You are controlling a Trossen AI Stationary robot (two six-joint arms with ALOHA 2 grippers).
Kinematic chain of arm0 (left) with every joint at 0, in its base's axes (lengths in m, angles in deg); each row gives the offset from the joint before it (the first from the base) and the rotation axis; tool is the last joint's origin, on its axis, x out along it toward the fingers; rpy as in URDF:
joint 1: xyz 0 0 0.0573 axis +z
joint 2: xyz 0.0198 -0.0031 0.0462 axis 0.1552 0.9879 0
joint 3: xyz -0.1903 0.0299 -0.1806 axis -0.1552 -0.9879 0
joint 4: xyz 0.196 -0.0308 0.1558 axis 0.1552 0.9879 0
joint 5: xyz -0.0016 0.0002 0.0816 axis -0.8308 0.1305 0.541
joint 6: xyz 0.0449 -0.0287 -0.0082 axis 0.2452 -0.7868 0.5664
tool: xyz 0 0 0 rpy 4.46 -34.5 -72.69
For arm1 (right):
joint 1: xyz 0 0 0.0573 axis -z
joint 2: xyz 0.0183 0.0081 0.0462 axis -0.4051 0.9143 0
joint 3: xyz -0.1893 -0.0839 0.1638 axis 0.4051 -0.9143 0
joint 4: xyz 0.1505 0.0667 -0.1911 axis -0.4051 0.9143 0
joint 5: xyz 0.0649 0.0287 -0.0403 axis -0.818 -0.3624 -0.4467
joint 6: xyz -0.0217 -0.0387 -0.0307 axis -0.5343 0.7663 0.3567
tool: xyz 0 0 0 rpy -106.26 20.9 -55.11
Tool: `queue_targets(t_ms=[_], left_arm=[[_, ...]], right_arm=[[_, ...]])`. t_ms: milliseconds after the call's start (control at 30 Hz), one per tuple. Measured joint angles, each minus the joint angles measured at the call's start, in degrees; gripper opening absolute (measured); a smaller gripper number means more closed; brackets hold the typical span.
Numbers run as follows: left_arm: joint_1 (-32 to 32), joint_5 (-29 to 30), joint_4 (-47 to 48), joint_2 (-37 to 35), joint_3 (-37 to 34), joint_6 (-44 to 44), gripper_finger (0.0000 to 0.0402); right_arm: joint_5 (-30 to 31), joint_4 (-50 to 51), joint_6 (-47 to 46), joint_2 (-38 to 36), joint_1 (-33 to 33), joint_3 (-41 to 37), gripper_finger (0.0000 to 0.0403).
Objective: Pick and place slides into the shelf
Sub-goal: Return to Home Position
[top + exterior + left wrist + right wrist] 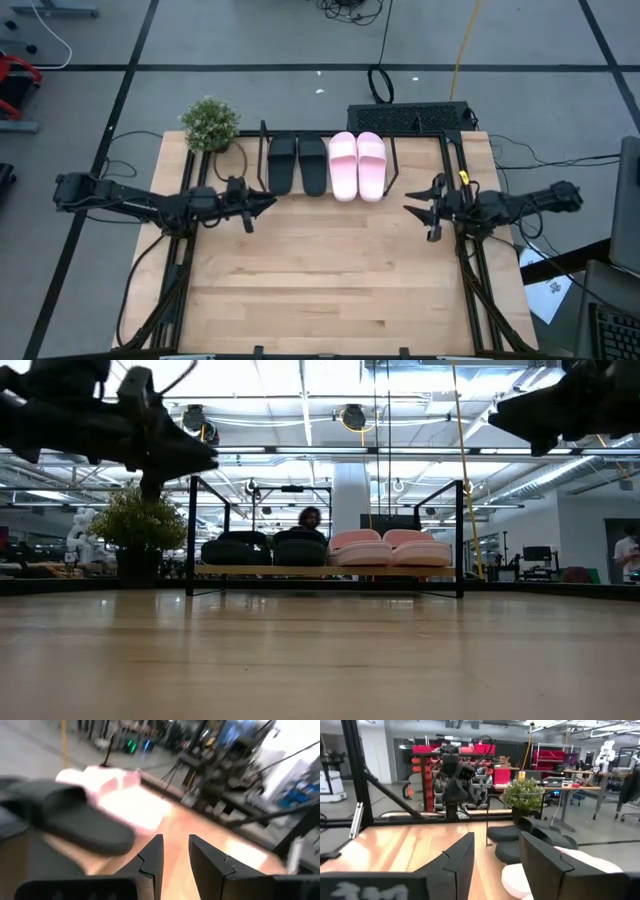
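All the slides stand side by side on the shelf [264, 150] at the table's far edge, soles down on its wooden board [325, 571]. The two black slides [298, 165] are on the left and the two pale pink slides [357, 166] on the right. My left gripper [272, 202] hovers above the table just near-left of the black pair, open by a narrow gap [175, 847] and holding nothing. My right gripper [408, 201] hovers near-right of the pink pair, partly open and holding nothing. Both are raised well above the tabletop in the low view.
A potted plant [210, 125] stands at the table's far left corner, beside the shelf. A black box [408, 118] lies behind the far edge. Bare wooden tabletop [330, 270] stretches between the arms toward the near edge. A person [310, 518] shows beyond the shelf.
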Motion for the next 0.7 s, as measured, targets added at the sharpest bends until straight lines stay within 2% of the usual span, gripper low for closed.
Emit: queue_targets(t_ms=[67, 167, 267, 367, 567, 700], left_arm=[[1.1, -0.3, 5.0, 0.0, 1.4, -0.7, 0.0088], [4.1, -2.4, 6.3, -0.6, 1.4, 0.0, 0.0088], [9.0, -7.9, 6.6, -1.7, -0.2, 0.1, 0.0088], [14.5, -14.3, 6.8, -3.4, -1.9, 0.5, 0.0088], [22.1, -23.3, 6.7, -6.1, -3.5, 2.4, 0.0088], [23.7, -26.7, 11.1, -9.1, -3.5, 3.6, 0.0088]], right_arm=[[-3.2, -2.1, 0.0, 0.9, 2.9, 0.0, 0.0146], [-5.5, -4.0, 0.4, 1.3, 6.6, 0.0, 0.0146], [-6.2, -3.9, 0.0, 1.3, 9.4, 0.0, 0.0146], [-9.9, -4.2, 0.0, 1.3, 11.7, 0.0, 0.0146], [-10.0, -4.1, -0.4, 1.3, 15.2, 0.0, 0.0146], [-10.0, -4.3, -0.8, 1.3, 17.3, 0.0, 0.0146]])
